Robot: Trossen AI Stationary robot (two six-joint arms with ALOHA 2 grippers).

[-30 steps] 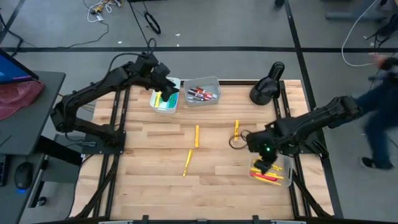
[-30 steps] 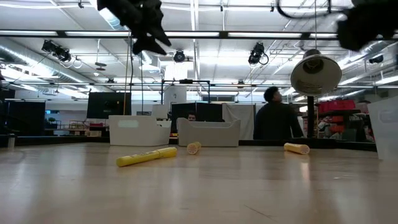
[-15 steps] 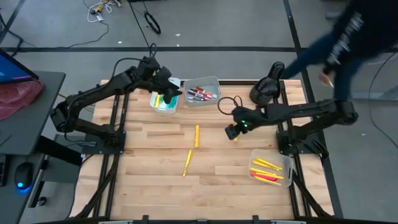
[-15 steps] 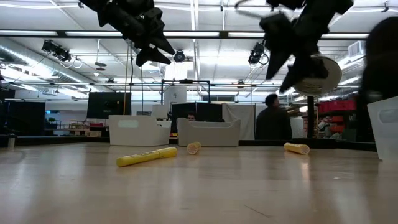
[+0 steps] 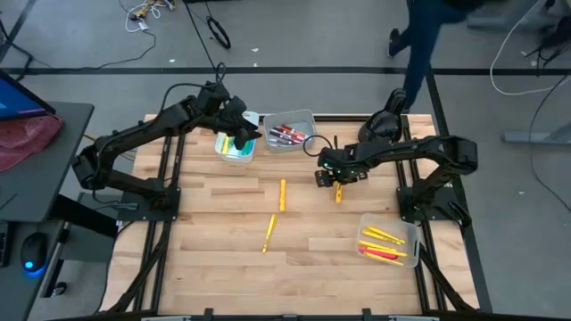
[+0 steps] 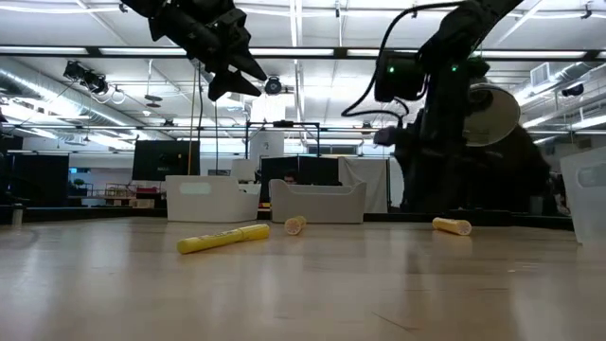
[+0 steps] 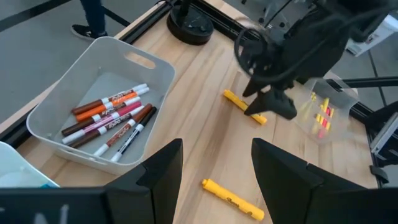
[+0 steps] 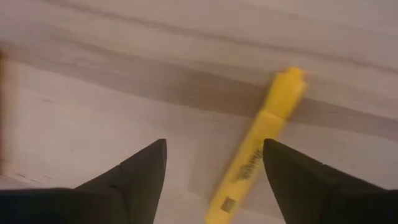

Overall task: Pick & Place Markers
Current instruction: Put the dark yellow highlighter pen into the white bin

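Note:
Three yellow markers lie flat on the wooden table: one at the right [image 5: 339, 185], one in the middle [image 5: 282, 194], one nearer the front [image 5: 268, 233]. My right gripper [image 5: 326, 177] is open and empty, low over the table just left of the right-hand marker [image 8: 256, 149]. My left gripper [image 5: 243, 132] is open and empty, raised above the white bin [image 5: 237, 143] at the far left. A grey bin [image 7: 93, 112] holds red and dark markers [image 7: 115, 118]. A clear bin [image 5: 389, 243] at the near right holds yellow and pink markers.
A black round lamp base [image 5: 382, 125] stands at the far right corner. A person [image 5: 428, 22] walks beyond the table's far edge. The arms' black frames run along both table sides. Bare wood lies at the front of the table.
My right gripper has swung from the clear bin at the near right toward the table's far left, coming down beside the right-hand yellow marker. My left gripper has stayed over the white bin. A person has walked past behind the table.

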